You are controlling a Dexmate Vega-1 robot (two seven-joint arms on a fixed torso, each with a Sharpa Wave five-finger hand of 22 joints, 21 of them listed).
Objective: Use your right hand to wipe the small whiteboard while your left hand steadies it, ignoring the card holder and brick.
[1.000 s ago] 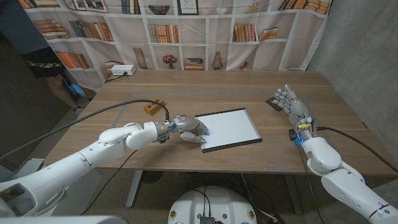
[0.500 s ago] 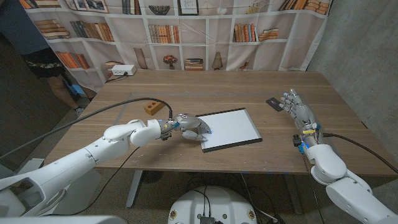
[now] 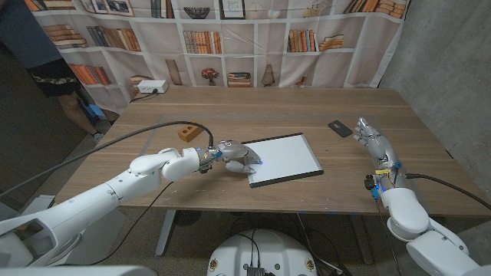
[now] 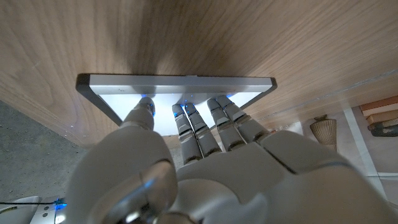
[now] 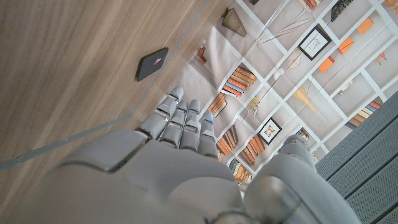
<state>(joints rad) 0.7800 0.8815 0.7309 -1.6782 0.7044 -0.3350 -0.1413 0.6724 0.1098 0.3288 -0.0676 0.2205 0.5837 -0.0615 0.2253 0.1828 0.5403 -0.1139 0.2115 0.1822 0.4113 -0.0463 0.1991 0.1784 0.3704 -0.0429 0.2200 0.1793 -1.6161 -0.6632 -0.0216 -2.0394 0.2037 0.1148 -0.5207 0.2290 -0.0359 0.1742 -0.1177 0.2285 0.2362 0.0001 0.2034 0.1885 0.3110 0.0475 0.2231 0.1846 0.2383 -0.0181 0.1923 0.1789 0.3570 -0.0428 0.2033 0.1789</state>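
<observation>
The small whiteboard [image 3: 282,159] lies white and silver-framed at the table's middle. My left hand [image 3: 235,156] presses its fingertips [image 4: 143,107] down on the board's left edge [image 4: 174,84]. My right hand [image 3: 372,139] hovers open at the table's right side, fingers stretched out, well away from the board and just right of the black card holder [image 3: 340,128]. In the right wrist view that card holder [image 5: 153,63] lies on bare wood beyond my fingers [image 5: 180,121]. The orange brick [image 3: 186,132] sits on the table left of the board.
A white power strip [image 3: 150,88] lies at the table's far left corner. A person [image 3: 46,61] stands past the left edge. A black cable [image 3: 115,142] trails along my left arm. The bookshelf backdrop [image 3: 230,38] closes off the far side.
My right hand has drawn back to the right and toward the table's near edge, away from the card holder. The left hand stays on the board.
</observation>
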